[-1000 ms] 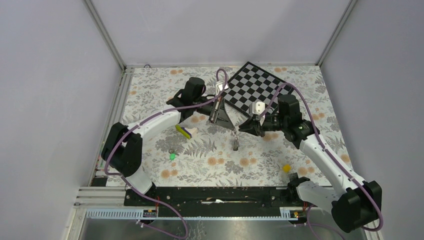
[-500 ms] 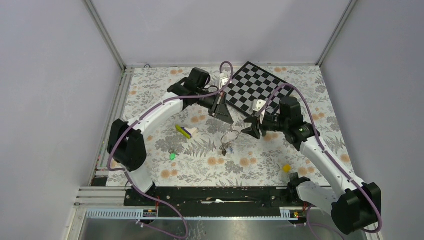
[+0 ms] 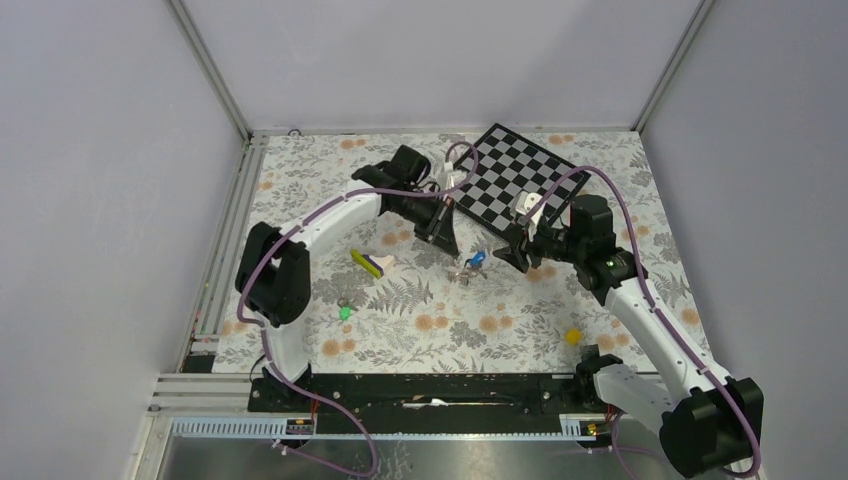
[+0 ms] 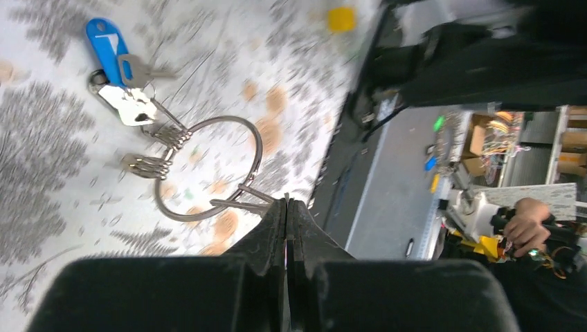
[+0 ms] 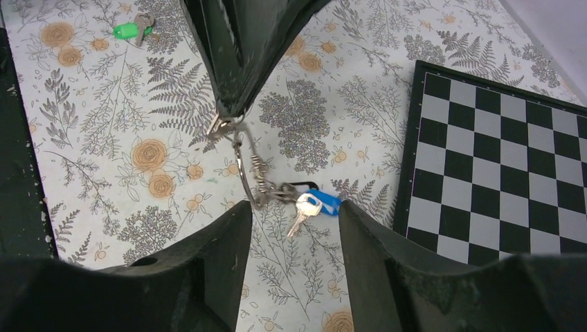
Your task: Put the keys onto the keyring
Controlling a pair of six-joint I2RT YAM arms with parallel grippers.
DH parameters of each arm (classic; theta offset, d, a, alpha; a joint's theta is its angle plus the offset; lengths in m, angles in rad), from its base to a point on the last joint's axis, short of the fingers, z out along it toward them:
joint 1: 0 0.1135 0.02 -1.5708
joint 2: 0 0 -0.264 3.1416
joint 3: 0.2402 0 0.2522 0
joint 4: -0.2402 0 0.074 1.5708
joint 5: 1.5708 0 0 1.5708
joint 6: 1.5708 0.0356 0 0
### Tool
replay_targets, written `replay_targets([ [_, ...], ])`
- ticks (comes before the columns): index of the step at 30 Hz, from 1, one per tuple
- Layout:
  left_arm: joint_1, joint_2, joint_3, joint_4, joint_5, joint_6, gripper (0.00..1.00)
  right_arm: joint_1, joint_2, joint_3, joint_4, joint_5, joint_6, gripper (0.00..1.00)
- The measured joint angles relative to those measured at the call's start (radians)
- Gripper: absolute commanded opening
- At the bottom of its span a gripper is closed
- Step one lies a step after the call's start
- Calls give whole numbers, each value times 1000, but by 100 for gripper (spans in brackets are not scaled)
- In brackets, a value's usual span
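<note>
My left gripper (image 3: 447, 243) is shut on the wire of the silver keyring (image 4: 208, 169) and holds it well above the table. The blue key (image 4: 107, 45) and a plain silver key (image 4: 128, 104) hang on the ring by small split rings. In the right wrist view the ring (image 5: 244, 169) shows edge-on below the left gripper's fingers (image 5: 235, 55), with the blue key (image 5: 325, 202) beside it. My right gripper (image 5: 294, 228) is open and empty, just short of the ring and keys. The green key (image 3: 345, 312) lies apart on the table, also seen in the right wrist view (image 5: 128, 30).
A checkerboard (image 3: 510, 180) lies at the back right, close behind both grippers. The yellow-white-purple wedge block (image 3: 370, 263) lies left of the ring. A small yellow cube (image 3: 573, 336) sits near the front right. The table has a floral cover.
My left gripper has moved down with the ring, and the ring with its keys has swung back. My right gripper has drawn back slightly toward the checkerboard.
</note>
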Motion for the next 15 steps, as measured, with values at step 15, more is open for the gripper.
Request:
replay_targets([
  [15,6,144,-276,-218,-266,229,9,-8,6,-18,9,0,0,59],
])
